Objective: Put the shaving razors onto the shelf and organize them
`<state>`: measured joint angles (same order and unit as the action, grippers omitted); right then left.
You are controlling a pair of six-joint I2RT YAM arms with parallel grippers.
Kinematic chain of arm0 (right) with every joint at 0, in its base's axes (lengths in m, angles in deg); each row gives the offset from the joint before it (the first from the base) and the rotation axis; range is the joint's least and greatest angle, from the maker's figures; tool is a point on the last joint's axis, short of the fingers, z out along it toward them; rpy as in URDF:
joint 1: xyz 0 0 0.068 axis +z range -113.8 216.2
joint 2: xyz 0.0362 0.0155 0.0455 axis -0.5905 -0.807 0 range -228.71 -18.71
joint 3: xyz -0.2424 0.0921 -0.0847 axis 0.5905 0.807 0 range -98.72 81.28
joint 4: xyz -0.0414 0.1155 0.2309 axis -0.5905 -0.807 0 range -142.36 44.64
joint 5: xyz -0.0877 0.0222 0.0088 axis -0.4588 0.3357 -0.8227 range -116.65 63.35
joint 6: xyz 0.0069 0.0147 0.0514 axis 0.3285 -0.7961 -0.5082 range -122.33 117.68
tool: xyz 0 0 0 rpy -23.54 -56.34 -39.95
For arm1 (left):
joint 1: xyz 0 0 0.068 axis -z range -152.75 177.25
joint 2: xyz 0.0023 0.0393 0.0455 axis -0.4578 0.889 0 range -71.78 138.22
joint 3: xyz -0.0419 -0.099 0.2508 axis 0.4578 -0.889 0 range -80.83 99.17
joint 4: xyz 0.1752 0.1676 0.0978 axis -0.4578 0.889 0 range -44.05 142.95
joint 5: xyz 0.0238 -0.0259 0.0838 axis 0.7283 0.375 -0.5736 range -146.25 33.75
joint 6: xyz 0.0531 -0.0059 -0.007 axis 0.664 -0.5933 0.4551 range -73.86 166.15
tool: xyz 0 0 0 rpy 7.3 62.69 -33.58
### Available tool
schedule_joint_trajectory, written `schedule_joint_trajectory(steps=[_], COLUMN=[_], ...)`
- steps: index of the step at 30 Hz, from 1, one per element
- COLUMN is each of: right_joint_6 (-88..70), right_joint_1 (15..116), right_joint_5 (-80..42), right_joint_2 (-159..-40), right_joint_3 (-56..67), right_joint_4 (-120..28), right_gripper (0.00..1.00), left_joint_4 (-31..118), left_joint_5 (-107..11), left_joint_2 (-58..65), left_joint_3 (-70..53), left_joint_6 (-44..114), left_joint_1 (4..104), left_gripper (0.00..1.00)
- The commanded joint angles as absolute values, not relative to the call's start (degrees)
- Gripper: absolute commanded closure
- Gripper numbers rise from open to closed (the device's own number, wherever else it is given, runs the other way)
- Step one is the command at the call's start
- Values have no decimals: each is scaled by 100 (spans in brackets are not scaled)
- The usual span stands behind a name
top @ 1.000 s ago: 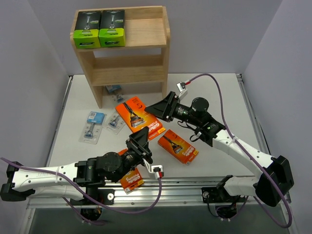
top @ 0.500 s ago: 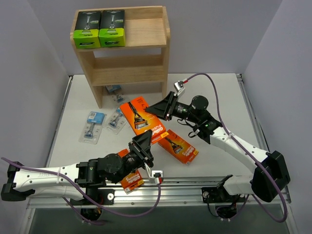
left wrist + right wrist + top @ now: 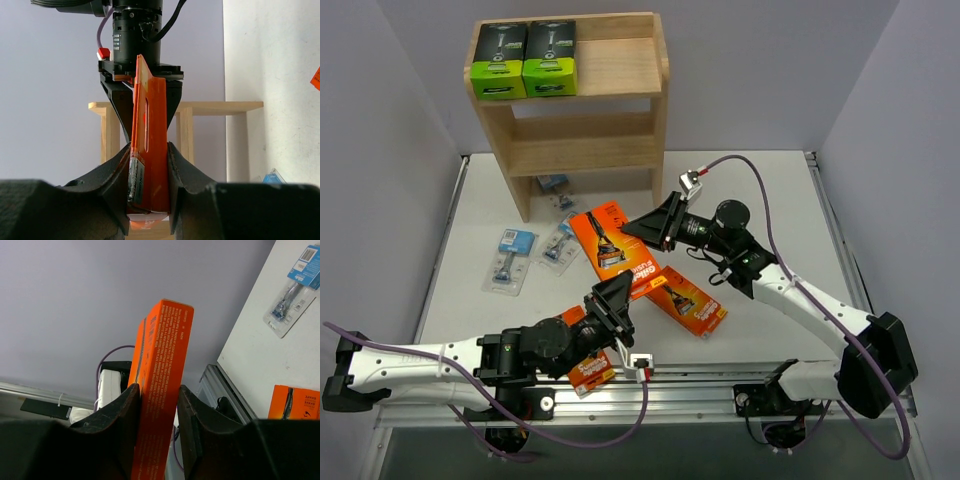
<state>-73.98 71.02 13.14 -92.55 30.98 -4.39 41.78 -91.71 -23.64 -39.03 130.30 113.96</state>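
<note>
Held above the table between the arms, an orange razor box (image 3: 613,248) is clamped at opposite ends by the left gripper (image 3: 618,288) and the right gripper (image 3: 632,228) (apparently a handover). One should let go fully before the other carries it to the wooden shelf (image 3: 582,150).

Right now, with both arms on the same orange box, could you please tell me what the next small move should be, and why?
Probably open the left fingers. The orange razor box is clamped by both the left and the right fingers, off the table, so one side must let go, and the right fingers are nearer the shelf.
</note>
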Motion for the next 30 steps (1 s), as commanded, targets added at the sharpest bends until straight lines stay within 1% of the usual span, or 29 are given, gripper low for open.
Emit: schedule_joint_trajectory(steps=[1, 7, 10, 11, 14, 18, 24, 26, 27, 28, 30], right_joint_6=[-7492, -7571, -7738, -7773, -7949, -8037, -8134, -8134, -8134, -8125, -8055], right_joint_1=[7012, 6898, 6793, 6740, 6678, 6547, 6432, 6423, 6423, 6423, 6423], right_joint_5=[1309, 1132, 1044, 1044, 1062, 1123, 1211, 1246, 1264, 1316, 1378], right_joint_2=[-8806, -8630, -8542, -8524, -8445, -8296, -8173, -8173, -8190, -8199, -8243], right_joint_3=[3127, 3294, 3478, 3522, 3689, 3830, 3927, 3927, 3910, 3901, 3848], right_joint_4=[210, 245, 421, 464, 684, 799, 843, 825, 782, 755, 580], right_gripper=[100, 100, 100, 100, 100, 100, 100, 100, 100, 100, 100], left_joint_4=[3664, 3233, 3145, 3110, 2961, 2977, 3223, 3494, 3601, 3723, 3777], left_joint_5=[-9413, -9896, -10125, -10169, -10362, -10529, -10635, -10522, -10460, -10407, -10249], left_joint_2=[-2520, -2450, -2388, -2362, -2309, -2397, -2590, -2625, -2634, -2634, -2626], left_joint_3=[-3865, -3786, -3663, -3645, -3619, -3618, -3689, -3698, -3689, -3689, -3724], left_joint_6=[12639, 12104, 11673, 11524, 11356, 11180, 11145, 11171, 11189, 11293, 11451], left_joint_1=[11417, 11408, 11417, 11417, 11417, 11408, 11408, 11408, 11417, 11417, 11417], left_gripper=[65, 65, 68, 71, 73, 76, 76, 85, 87, 92, 95])
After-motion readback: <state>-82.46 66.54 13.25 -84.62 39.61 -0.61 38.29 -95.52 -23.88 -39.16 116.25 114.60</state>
